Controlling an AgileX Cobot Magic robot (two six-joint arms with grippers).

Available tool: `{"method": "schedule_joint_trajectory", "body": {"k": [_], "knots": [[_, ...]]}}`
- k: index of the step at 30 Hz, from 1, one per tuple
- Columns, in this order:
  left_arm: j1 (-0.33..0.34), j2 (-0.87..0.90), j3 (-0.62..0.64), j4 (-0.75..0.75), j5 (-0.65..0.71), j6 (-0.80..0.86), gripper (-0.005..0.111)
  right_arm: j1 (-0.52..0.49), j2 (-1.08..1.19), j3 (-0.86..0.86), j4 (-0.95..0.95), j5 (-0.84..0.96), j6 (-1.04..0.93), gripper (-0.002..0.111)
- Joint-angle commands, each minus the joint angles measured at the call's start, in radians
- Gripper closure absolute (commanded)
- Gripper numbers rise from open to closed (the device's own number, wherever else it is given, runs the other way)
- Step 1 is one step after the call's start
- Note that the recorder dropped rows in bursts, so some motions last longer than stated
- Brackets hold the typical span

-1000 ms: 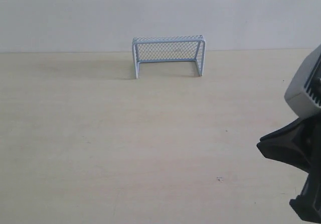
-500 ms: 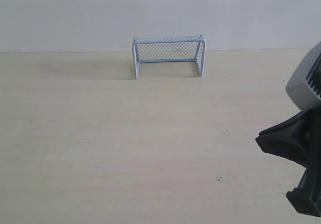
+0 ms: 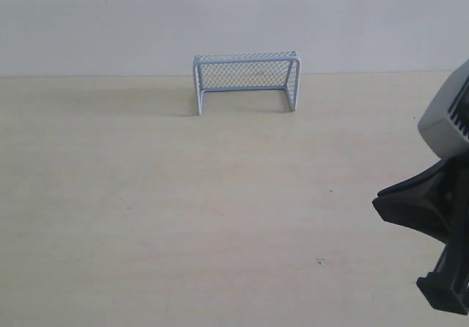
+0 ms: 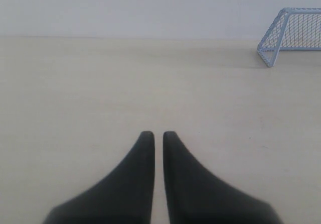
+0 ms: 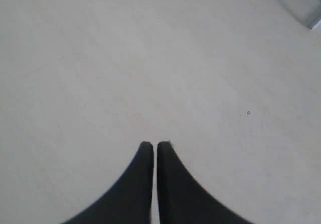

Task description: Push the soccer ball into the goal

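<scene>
The goal stands upright at upper centre of the exterior view, near the far edge of the pale tabletop. The left end effector and right end effector each have their fingers pressed together on nothing. The right arm sits at the lower right edge.

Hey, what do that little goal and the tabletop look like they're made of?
The goal: a smooth, pale blue-white tubular frame, likely painted metal or plastic, hard to say which. Its dark, fine mesh netting could be wire or cord. The table: pale and matte with faint grain streaks, so wood or a wood-look laminate.
</scene>
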Motion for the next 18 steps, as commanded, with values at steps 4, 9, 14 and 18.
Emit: {"method": "schedule_joint_trajectory", "body": {"k": [4, 9, 14, 18], "knots": [[0.002, -0.002, -0.003, -0.001, 0.001, -0.005, 0.100, -0.010, -0.075, 0.003, 0.035, -0.011, 0.023, 0.108], [0.002, -0.002, -0.003, -0.001, 0.001, -0.005, 0.100, -0.090, -0.212, 0.003, 0.039, -0.014, 0.035, 0.108], [0.002, -0.002, -0.003, -0.001, 0.001, -0.005, 0.100, -0.156, -0.299, 0.003, 0.044, -0.016, 0.081, 0.108], [0.002, -0.002, -0.003, -0.001, 0.001, -0.005, 0.100, -0.185, -0.358, 0.003, 0.042, -0.016, 0.116, 0.108]]}}
